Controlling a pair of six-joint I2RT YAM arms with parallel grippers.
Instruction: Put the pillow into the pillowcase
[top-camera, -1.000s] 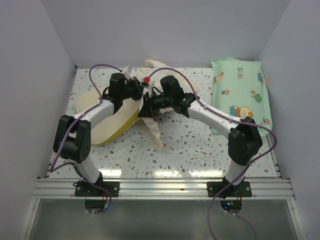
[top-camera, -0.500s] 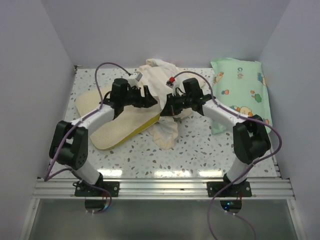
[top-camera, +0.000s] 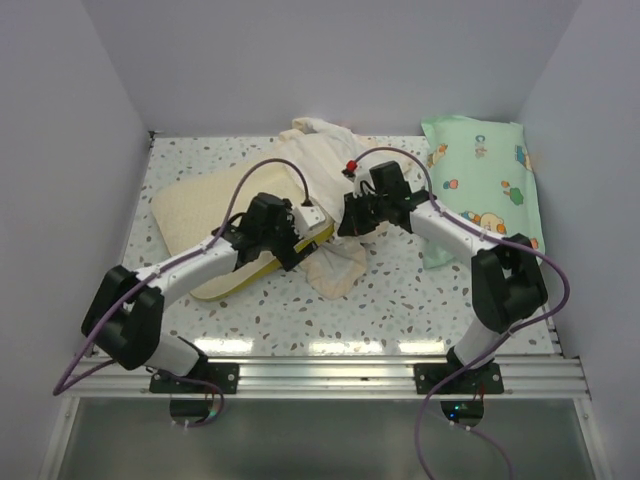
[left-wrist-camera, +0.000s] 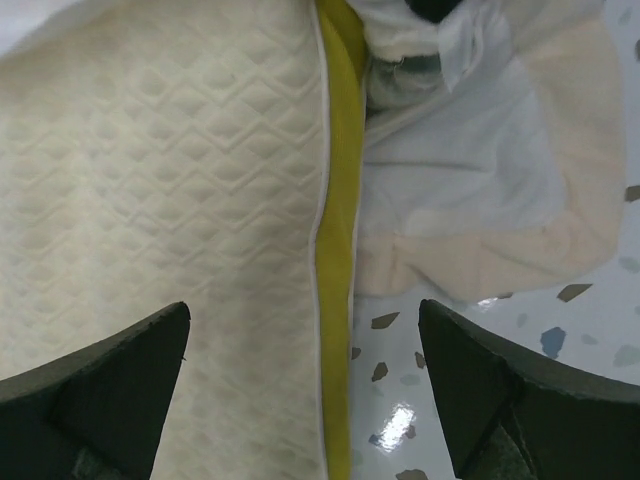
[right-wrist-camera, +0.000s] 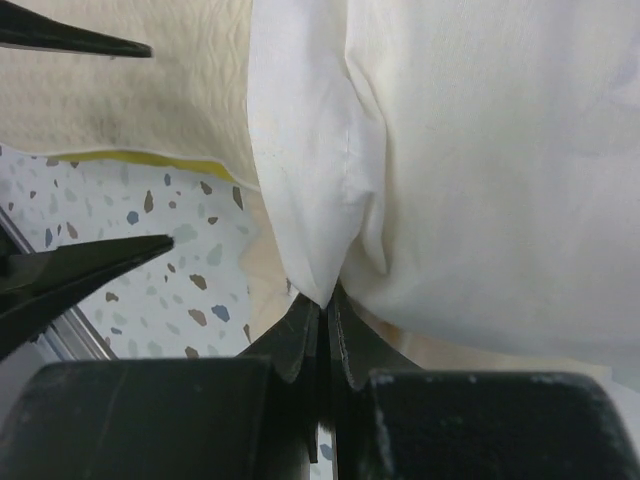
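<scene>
While nothing is held by the gaping left tool, the limp cream pillowcase pinched by the right tool could be tugged off the quilted yellow-edged pillow.

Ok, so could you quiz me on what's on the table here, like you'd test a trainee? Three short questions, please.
1. True or false: the left gripper is open over the pillow and its yellow edge.
2. What is the right gripper pinching? A) the pillow B) the pillowcase C) a cable
3. Fill in: in the top view, the green cartoon-print pillow lies on the far ___ side of the table.
Key: 1 true; 2 B; 3 right.
</scene>
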